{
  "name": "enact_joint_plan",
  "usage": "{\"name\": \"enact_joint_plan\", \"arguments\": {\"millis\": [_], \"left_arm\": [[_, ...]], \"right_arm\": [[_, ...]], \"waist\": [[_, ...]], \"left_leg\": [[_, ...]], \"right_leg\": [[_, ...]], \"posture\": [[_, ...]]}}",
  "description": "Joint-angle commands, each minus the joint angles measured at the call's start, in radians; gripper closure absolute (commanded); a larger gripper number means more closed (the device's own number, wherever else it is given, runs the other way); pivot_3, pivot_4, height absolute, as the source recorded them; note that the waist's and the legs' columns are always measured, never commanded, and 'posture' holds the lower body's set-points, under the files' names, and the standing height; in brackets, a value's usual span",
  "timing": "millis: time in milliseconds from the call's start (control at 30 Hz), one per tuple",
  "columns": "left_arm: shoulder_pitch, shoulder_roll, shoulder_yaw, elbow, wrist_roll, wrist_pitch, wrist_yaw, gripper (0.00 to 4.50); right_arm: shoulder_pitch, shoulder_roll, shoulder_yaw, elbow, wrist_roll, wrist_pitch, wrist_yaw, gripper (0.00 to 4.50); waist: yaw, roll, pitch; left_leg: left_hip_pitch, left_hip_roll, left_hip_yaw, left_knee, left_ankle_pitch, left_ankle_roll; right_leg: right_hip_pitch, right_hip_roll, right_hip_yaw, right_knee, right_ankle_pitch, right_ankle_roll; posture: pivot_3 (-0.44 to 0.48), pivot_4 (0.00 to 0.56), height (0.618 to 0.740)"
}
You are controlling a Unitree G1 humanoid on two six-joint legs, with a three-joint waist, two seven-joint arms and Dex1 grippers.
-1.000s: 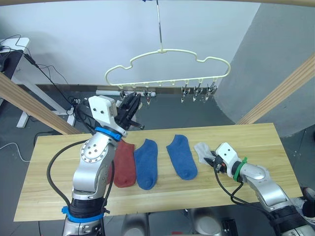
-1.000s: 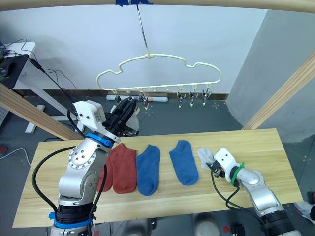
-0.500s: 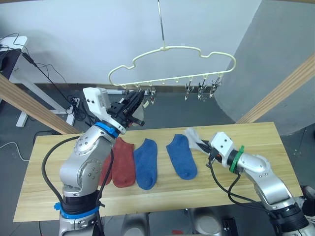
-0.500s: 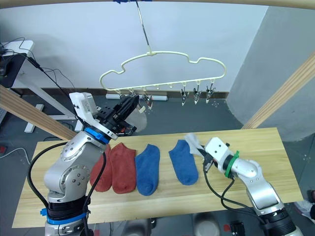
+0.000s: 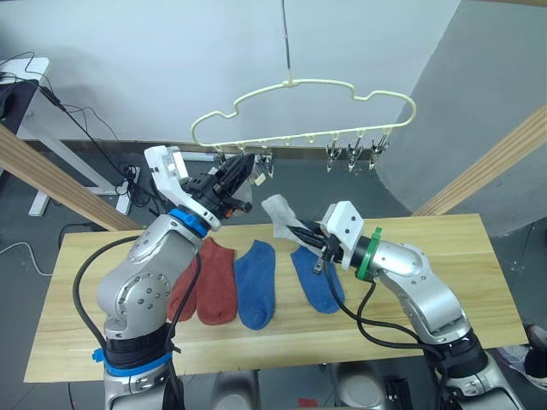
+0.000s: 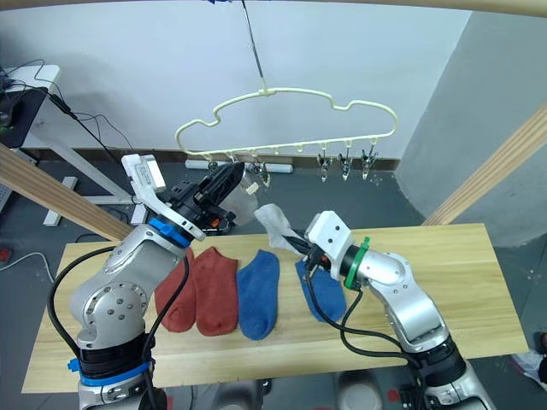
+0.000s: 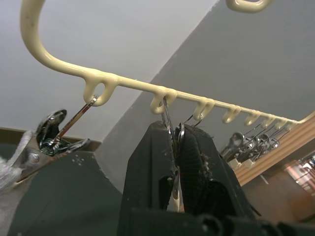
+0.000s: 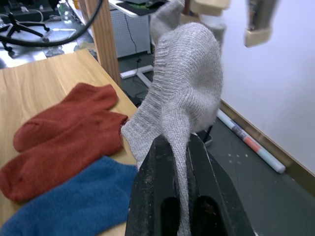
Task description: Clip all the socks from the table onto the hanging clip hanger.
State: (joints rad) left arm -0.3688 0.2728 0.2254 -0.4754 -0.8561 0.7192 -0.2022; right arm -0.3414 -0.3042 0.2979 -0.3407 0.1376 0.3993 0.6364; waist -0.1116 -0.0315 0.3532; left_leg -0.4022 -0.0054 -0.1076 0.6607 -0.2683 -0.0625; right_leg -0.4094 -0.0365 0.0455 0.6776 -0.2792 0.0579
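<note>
Right gripper (image 6: 301, 246), clamped on the grey sock (image 6: 275, 223), has lifted it toward the clip hanger (image 6: 286, 128).

A plain white wall (image 5: 128, 60) meets a grey wall (image 5: 479, 94) (darker, on the right) above a dark grey floor (image 5: 299, 192). Slanted wooden poles (image 5: 51, 175) frame the scene, and black cables (image 5: 94, 128) trail near a white desk (image 5: 21, 73).

1. You see the grey sock (image 8: 184, 93) as soft ribbed knit, matt.
2. The clip hanger (image 7: 59, 69) is smooth, glossy cream plastic; its clips (image 7: 170, 132) are shiny metal.
3. Your table (image 5: 479, 256) is pale, smooth wood planks.
</note>
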Motion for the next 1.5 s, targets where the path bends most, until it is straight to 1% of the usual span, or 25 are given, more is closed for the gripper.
{"name": "enact_joint_plan", "arguments": {"millis": [33,333,1033,1233,1500], "left_arm": [[-0.007,0.006,0.005,-0.065,-0.04,-0.003,0.008,4.36],[0.0,0.011,-0.004,-0.068,-0.065,0.001,0.016,4.36],[0.026,0.021,-0.004,-0.072,-0.079,0.005,0.01,4.36],[0.03,0.024,0.002,-0.072,-0.109,0.014,0.015,4.36],[0.028,0.04,-0.002,-0.053,-0.075,-0.007,0.025,4.36]], "right_arm": [[-0.024,0.04,0.004,0.01,0.016,-0.008,-0.016,4.5],[-0.056,0.101,0.011,0.064,0.026,0.0,0.0,4.5],[-0.09,0.143,0.011,0.085,0.022,-0.021,-0.004,4.5],[-0.106,0.157,0.017,0.11,0.018,-0.029,-0.004,4.5],[-0.129,0.174,0.02,0.144,0.013,-0.045,-0.004,4.5]], "waist": [[0.0,0.0,0.0],[0.0,0.0,0.0],[0.0,0.0,0.0],[0.0,0.0,0.0],[0.0,0.0,0.0]], "left_leg": [[0.0,0.0,0.0,0.0,0.0,0.0],[0.0,0.0,0.0,0.0,0.0,0.0],[0.0,0.0,0.0,0.0,0.0,0.0],[0.0,0.0,0.0,0.0,0.0,0.0],[0.0,0.0,0.001,-0.001,0.0,0.0]], "right_leg": [[0.0,0.0,0.0,0.0,0.0,0.0],[-0.001,0.0,0.0,0.0,0.0,0.0],[-0.001,0.0,0.001,0.0,0.0,0.0],[-0.001,0.0,0.001,0.0,0.0,0.0],[-0.002,0.0,0.001,0.0,0.0,0.0]], "posture": [[-0.213,0.363,0.74],[-0.207,0.362,0.74],[-0.202,0.359,0.74],[-0.2,0.358,0.74],[-0.193,0.354,0.74]]}}
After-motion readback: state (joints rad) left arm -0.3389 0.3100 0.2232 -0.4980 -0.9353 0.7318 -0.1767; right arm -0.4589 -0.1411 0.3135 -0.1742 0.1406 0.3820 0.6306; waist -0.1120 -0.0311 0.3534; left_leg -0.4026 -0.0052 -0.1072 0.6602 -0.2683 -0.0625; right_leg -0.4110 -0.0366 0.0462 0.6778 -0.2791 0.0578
